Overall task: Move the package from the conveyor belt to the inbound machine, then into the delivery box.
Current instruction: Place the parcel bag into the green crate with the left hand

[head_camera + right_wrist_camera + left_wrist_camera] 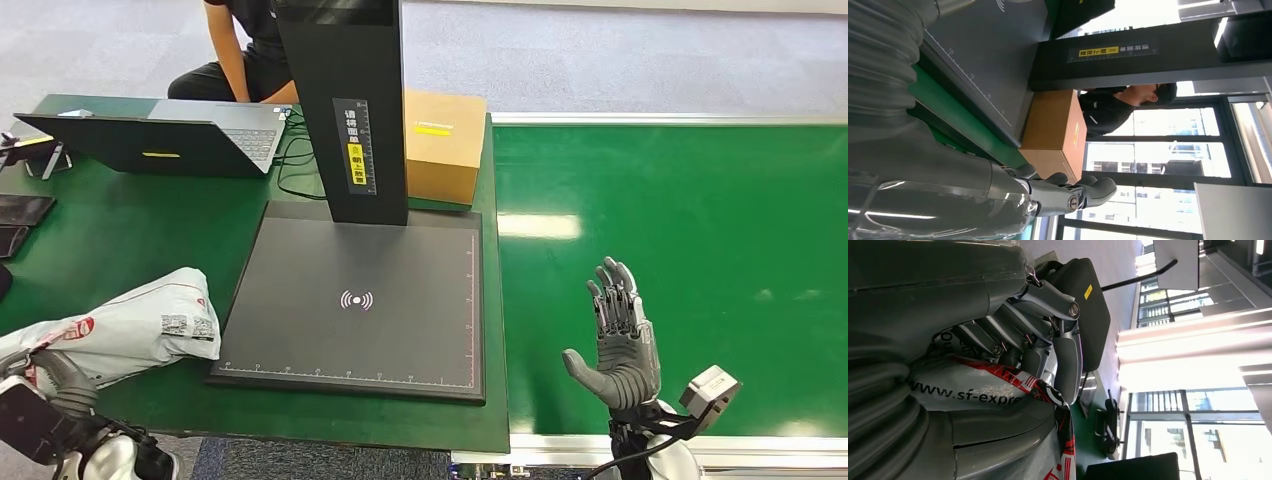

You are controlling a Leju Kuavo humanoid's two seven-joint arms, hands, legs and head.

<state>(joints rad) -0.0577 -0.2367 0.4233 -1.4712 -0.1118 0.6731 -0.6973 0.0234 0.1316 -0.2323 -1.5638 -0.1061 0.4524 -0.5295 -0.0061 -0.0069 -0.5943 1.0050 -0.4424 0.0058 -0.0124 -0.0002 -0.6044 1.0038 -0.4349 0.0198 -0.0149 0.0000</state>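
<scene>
Greens, greys and one brown box

The belt (680,250) is bright green; the scanner plate (360,300) is dark grey with white ruler marks and a white wave sign, its black post (350,110) bearing a yellow label. The package (130,325) is pale grey with red and black print. The box (443,145) is brown with a yellow strip.

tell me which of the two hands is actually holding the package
The left hand: it grips the grey courier bag at the table's near left corner. The right hand is open over the green conveyor belt, holding nothing.
</scene>
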